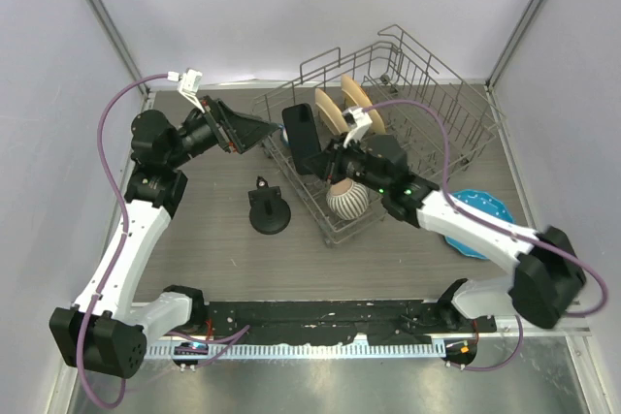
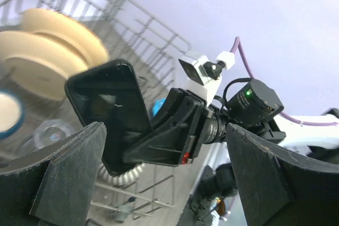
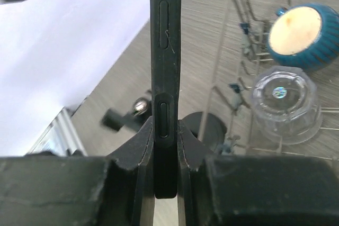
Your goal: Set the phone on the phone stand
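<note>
My right gripper (image 1: 315,157) is shut on the phone (image 1: 299,131), a thin black slab held upright on its edge above the left side of the dish rack. In the right wrist view the phone (image 3: 165,51) is clamped edge-on between my fingers (image 3: 139,154). The phone stand (image 1: 269,210), black with a round disc base, stands on the table left of the rack, below and left of the phone; its base shows behind the phone (image 3: 205,127). My left gripper (image 1: 260,131) is open and empty, raised and pointing at the phone (image 2: 108,112) from the left.
The wire dish rack (image 1: 427,104) holds wooden plates (image 1: 340,104) and a striped ribbed bowl (image 1: 347,199). A blue plate (image 1: 480,215) lies right of it under my right arm. A blue bowl (image 3: 299,35) and a clear glass (image 3: 286,101) sit in the rack.
</note>
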Available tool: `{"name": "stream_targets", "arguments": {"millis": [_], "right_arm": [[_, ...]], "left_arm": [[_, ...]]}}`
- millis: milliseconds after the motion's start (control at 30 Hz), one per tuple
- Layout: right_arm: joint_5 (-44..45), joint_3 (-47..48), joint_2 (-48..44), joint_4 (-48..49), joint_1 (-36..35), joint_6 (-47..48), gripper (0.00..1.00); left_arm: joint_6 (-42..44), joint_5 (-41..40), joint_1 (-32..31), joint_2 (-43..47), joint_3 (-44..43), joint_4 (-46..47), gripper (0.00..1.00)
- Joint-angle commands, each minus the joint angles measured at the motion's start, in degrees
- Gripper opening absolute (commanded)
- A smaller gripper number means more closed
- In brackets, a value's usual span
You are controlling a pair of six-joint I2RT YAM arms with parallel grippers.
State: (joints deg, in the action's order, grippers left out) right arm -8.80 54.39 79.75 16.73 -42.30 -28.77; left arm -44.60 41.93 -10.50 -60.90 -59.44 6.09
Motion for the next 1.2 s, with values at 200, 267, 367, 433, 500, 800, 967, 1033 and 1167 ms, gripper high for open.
{"name": "stream_targets", "arguments": {"millis": [200,267,367,433,500,800,967,1033,1167], "right_arm": [[-16.59,-6.31,-26.39,3.92,0.03,2.85,0.01],[-18.96,-6.32,-26.92,4.62,0.03,1.97,0.01],[-22.4,-5.61,-27.01,4.62,0.03,1.18,0.01],[-23.98,-5.7,-27.62,5.24,0.03,0.74,0.01],[-24.51,-6.49,-28.24,6.38,-0.06,0.3,0.01],[-30.66,-8.33,-28.06,8.84,-0.06,1.0,0.01],[-29.97,-11.41,-29.03,13.23,-0.23,0.3,0.01],[-29.53,-11.59,-28.6,13.85,-0.41,0.3,0.01],[-28.82,-12.29,-26.75,17.44,-0.85,-0.67,0.01]], "left_arm": [[-11.48,19.67,-4.78,-2.82,1.87,24.76,1.0],[-10.95,20.82,-7.86,-2.82,1.78,25.02,1.0],[-11.12,23.54,-10.67,-2.12,1.87,26.6,1.0],[-10.6,24.07,-11.55,-0.89,2.4,27.4,1.0],[-10.16,24.42,-12.7,-0.36,2.84,27.66,1.0],[-13.4,23.99,-13.23,-1.49,2.84,30.73,0.76],[-23.33,22.5,-13.23,-2.99,4.33,42.67,0.6],[-24.22,21.7,-13.14,-3.17,4.6,43.57,0.52],[-24.04,21.17,-13.23,-3.34,4.51,42.69,0.65]]}}
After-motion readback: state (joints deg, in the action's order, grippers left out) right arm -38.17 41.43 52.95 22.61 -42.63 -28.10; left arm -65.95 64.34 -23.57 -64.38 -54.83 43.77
